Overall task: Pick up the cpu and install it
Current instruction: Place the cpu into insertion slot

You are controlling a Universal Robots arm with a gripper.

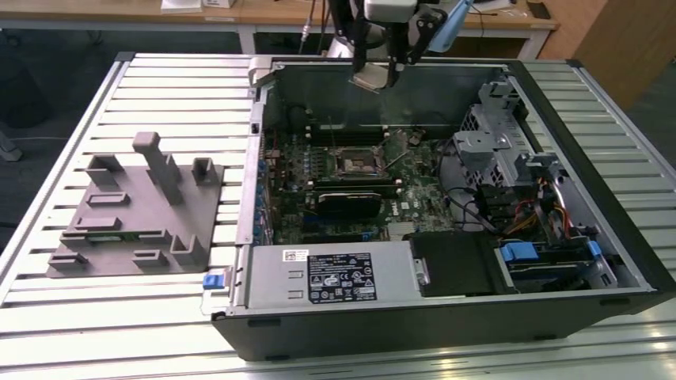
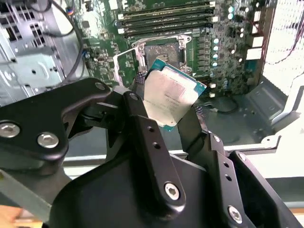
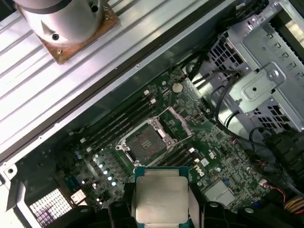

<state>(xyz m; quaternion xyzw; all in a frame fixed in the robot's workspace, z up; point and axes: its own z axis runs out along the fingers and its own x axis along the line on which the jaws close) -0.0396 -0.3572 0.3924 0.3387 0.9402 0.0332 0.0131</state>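
The cpu (image 2: 172, 94) is a thin square chip with a pale silvery top and a teal edge. My gripper (image 2: 166, 113) is shut on it, one black finger on each side. In the first wrist view the cpu (image 3: 159, 198) hangs above the green motherboard, with the open socket (image 3: 145, 145) below it and a little farther off. In the exterior view my gripper (image 1: 382, 75) holds the cpu (image 1: 372, 78) high over the back wall of the open computer case, well above the socket (image 1: 356, 164). The socket's (image 2: 164, 53) metal frame stands lifted open.
A grey plastic block with upright posts (image 1: 138, 210) lies on the slatted table at the exterior view's left. Inside the case are a metal drive cage (image 1: 502, 134), loose cables, memory sticks (image 1: 349, 133) and a power supply (image 1: 328, 277) at the front.
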